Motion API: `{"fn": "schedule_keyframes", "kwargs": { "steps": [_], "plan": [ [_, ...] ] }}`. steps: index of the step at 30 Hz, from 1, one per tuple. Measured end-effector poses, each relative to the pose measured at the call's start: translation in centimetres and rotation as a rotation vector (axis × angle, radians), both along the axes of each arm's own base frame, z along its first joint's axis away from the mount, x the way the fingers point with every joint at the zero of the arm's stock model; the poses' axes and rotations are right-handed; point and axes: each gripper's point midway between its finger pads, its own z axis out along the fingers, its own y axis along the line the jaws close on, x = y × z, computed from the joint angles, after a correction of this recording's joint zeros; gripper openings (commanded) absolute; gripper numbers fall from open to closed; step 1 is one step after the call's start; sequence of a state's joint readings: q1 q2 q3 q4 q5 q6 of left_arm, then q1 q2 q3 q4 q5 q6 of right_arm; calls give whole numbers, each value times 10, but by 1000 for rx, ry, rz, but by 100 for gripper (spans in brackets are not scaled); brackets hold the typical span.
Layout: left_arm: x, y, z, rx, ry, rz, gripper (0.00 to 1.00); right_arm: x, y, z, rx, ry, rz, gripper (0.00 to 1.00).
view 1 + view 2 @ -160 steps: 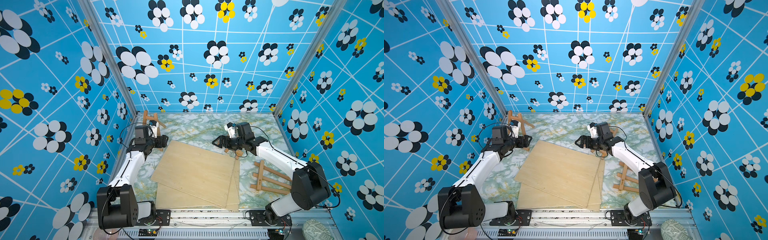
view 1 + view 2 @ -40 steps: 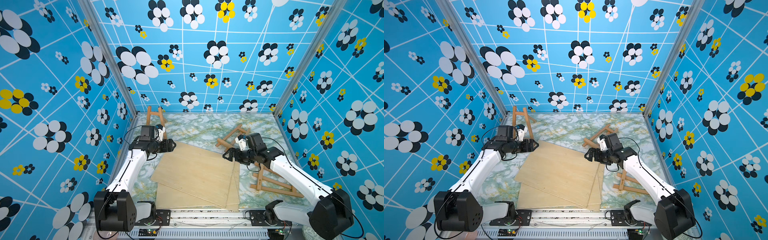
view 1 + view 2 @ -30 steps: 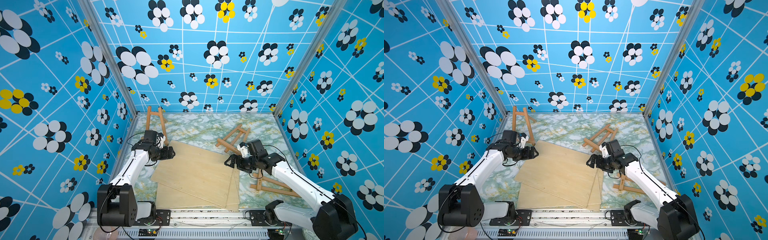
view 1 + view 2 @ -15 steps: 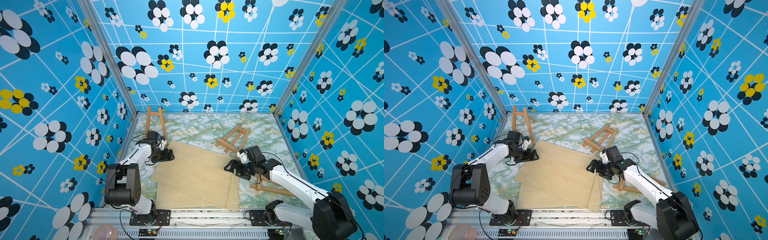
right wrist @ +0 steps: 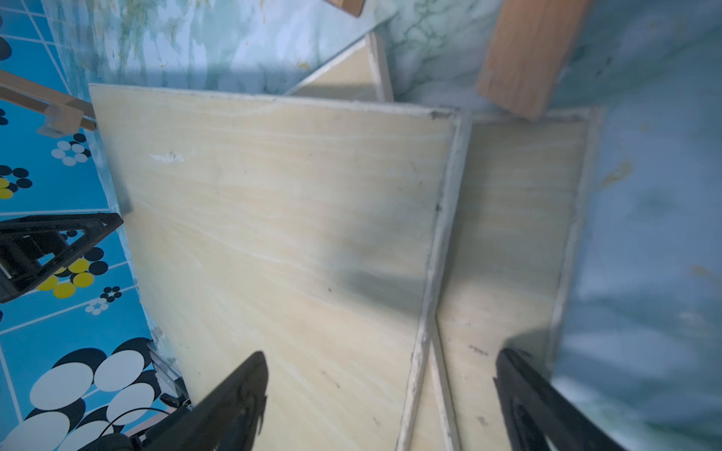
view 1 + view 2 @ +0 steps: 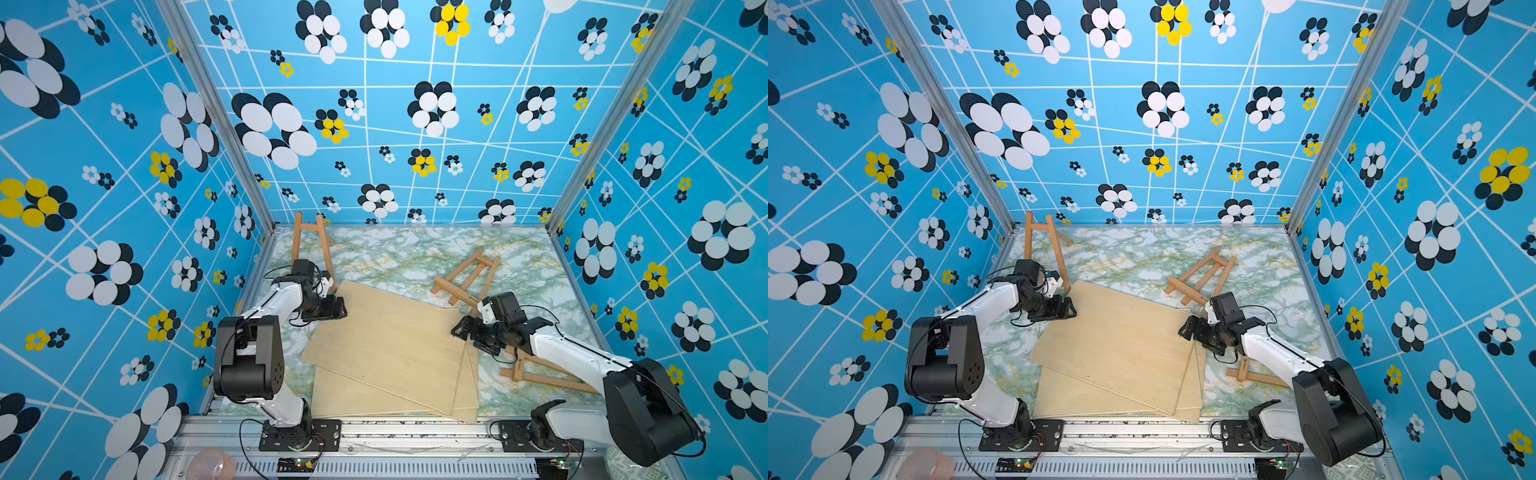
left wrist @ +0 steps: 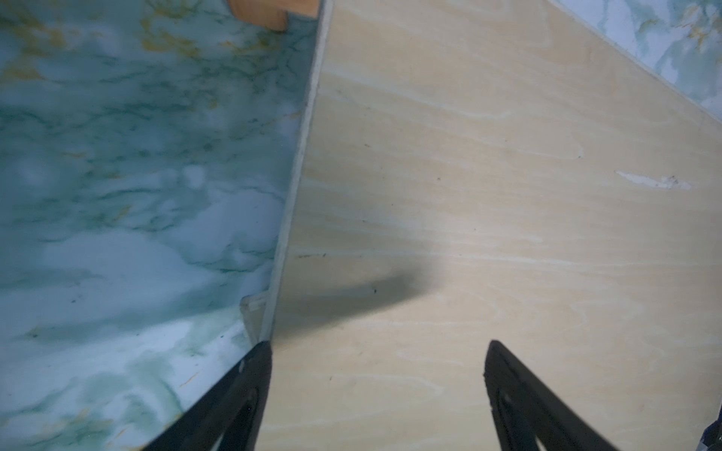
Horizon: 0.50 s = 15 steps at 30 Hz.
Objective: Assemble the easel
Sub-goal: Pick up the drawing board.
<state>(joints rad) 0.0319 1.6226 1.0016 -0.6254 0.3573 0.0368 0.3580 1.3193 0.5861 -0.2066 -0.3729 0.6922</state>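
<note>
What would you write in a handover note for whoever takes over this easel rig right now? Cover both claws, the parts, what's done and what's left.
Left claw: open, empty, at the top board's edge on its side.
Right claw: open, empty, at the opposite edge.
Parts: stack of boards mid-table; standing easel back left; flat easel back right; third easel flat under the right arm.
Done: one easel seems set up.
Left: stand the other two; no board rests on any easel yet.
</note>
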Motion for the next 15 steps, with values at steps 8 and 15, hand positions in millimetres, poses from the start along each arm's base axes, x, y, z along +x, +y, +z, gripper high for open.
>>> {"fn": "schedule_keyframes", "kwargs": {
  "steps": [8, 15],
  "plan": [
    [3, -2, -1, -10, -10, -11, 86, 21, 9, 2, 39, -89, 3, 92],
    [11, -2, -1, -13, -24, -18, 85, 30, 11, 3, 77, -121, 3, 92]
  ]
}}
